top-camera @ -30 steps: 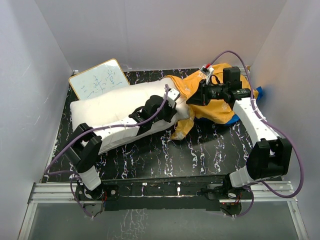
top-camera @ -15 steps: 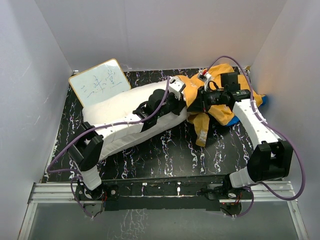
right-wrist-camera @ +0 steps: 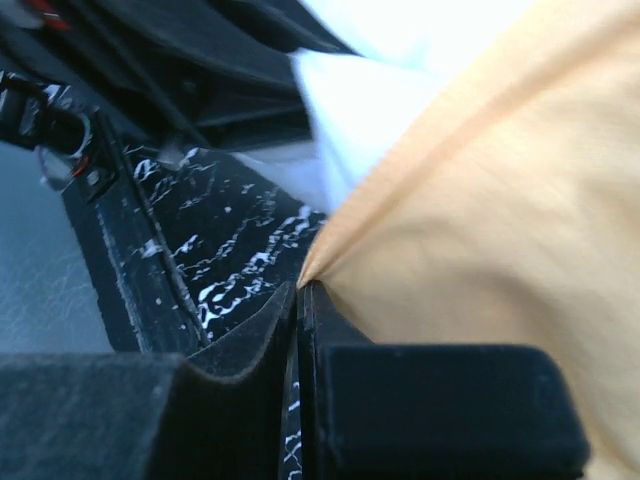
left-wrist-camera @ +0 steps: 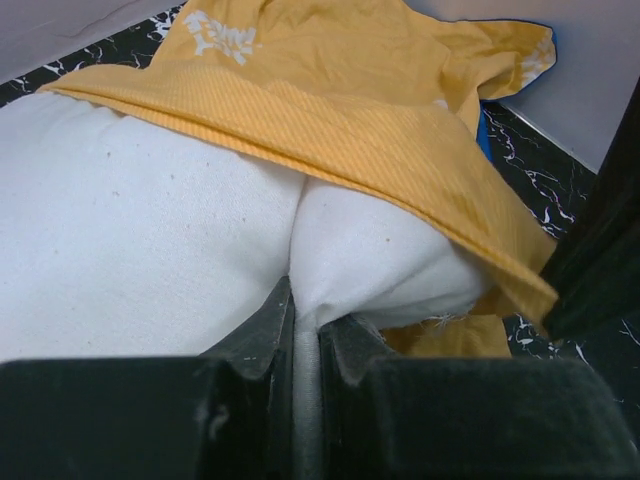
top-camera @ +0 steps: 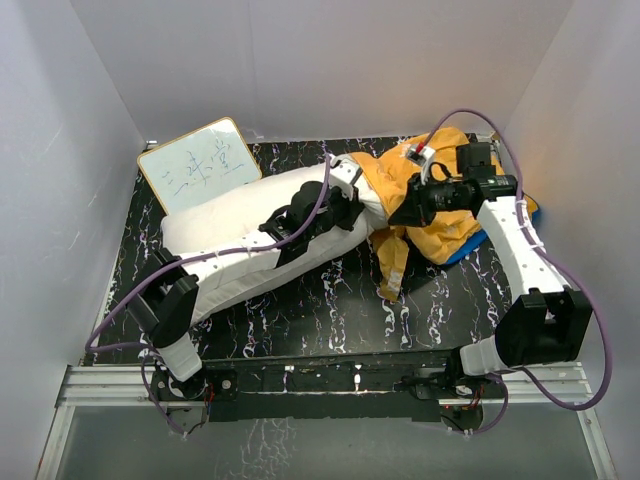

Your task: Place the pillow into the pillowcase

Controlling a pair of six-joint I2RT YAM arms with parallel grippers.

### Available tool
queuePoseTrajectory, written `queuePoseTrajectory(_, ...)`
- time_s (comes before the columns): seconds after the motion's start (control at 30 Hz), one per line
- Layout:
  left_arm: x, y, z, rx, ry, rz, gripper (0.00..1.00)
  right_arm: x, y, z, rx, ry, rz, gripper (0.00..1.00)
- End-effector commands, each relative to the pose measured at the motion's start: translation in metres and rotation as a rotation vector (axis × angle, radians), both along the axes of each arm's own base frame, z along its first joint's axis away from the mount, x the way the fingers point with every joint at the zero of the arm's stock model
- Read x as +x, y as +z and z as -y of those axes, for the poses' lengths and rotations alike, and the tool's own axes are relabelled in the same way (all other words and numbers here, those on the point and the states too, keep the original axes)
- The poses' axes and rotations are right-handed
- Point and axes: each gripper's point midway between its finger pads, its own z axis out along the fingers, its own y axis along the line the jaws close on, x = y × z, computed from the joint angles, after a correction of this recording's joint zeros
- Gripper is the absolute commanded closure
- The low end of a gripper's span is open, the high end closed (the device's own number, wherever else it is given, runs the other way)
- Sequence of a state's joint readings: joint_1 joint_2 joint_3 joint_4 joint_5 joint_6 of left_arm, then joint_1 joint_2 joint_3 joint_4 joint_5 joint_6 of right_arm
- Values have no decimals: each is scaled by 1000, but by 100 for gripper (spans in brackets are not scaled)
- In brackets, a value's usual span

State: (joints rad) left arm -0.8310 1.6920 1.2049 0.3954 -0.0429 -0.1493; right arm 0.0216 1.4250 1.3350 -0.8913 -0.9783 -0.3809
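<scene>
Pillow [left-wrist-camera: 150, 250] fold in tight left hand [left-wrist-camera: 308, 318]

Back left blocked by whiteboard [top-camera: 197, 163] beside pillow [top-camera: 215, 215], open table [top-camera: 330, 310] along near edge

Writing on the board and print on the cloth
Whiteboard [top-camera: 200, 163], at ten o'clock on the bench [top-camera: 330, 310]: blue handwritten characters, too small to read. Orange pillowcase [left-wrist-camera: 380, 110]: white printed leaves or flowers, no writing.
</scene>
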Motion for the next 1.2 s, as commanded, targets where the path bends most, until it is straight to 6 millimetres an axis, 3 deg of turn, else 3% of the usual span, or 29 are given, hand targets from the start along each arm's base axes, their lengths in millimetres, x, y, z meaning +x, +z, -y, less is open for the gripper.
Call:
queuePoseTrajectory(0.0, 24, 71, -1, -152, 62, 126, 100, -30, 21, -46, 62, 177, 50, 92)
queuePoseTrajectory(0.13, 20, 79, 37, -213, -31, 116, 100, -21, 41, -72, 103, 201, 95, 92)
queuePoseTrajectory(0.27, 5, 72, 57, -262, -106, 98, 100, 5, 61, -83, 135, 160, 114, 92)
queuePoseTrajectory(0.33, -11, 61, 60, -285, -171, 69, 100, 22, 61, -72, 127, 92, 92, 92)
queuePoseTrajectory(0.43, -37, 42, 54, -291, -257, 22, 100, 38, 41, -33, 105, -16, 33, 92)
queuePoseTrajectory(0.57, -74, 9, 48, -302, -362, -96, 98, 7, -16, -4, -26, 32, -11, 92)
queuePoseTrajectory(0.7, -102, -18, 47, -303, -463, -209, 70, -31, -58, 3, -96, 151, -31, 89)
queuePoseTrajectory(0.8, -103, -16, 31, -248, -437, -209, 43, -55, -64, 4, -100, 248, -38, 76)
queuePoseTrajectory(0.9, -100, 7, 5, -237, -432, -222, 28, -60, -56, 4, -103, 297, 8, 63)
queuePoseTrajectory(1.0, -97, 28, -28, -197, -427, -296, 25, -47, -29, 3, -101, 310, 96, 51)
queuePoseTrajectory(1.17, -46, 57, -90, -157, -197, -436, 25, 26, 46, 1, -25, 156, 185, 38)
